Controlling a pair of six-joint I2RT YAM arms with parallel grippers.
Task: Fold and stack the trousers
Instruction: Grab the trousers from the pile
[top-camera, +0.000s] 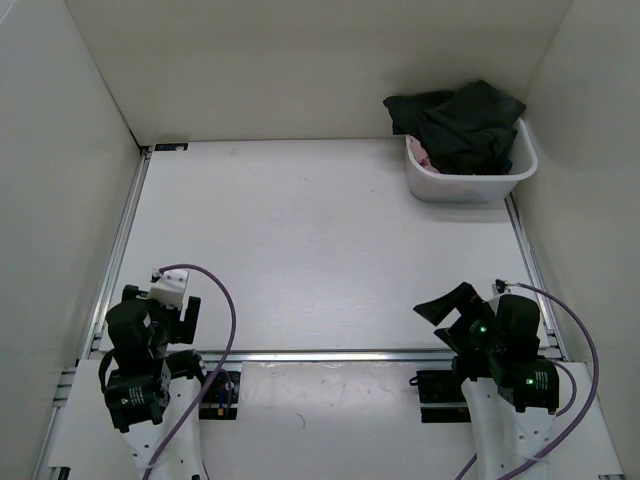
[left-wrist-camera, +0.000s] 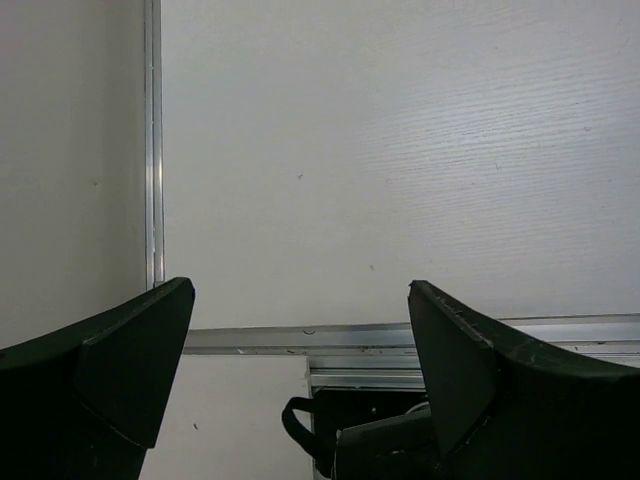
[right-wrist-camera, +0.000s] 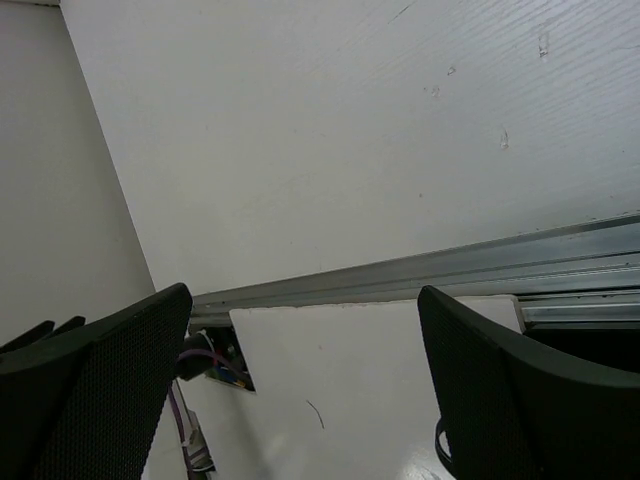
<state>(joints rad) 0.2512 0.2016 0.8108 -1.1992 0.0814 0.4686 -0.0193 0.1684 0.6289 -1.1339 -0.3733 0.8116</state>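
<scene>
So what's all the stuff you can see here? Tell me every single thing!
trousers: one, black, heaped in the tub and spilling over its left rim
pink garment: one, pink, a bit peeking out under the trousers in the tub
tub: one, white, far right corner of the table
table: one, white, fills the middle
rails: silver, along the table's edges
cables: two, purple, one looping off each arm
left arm: one, black, near left edge
right arm: one, black, near right edge
left tool: one, black, open, holding nothing
right tool: one, black, open, holding nothing
</scene>
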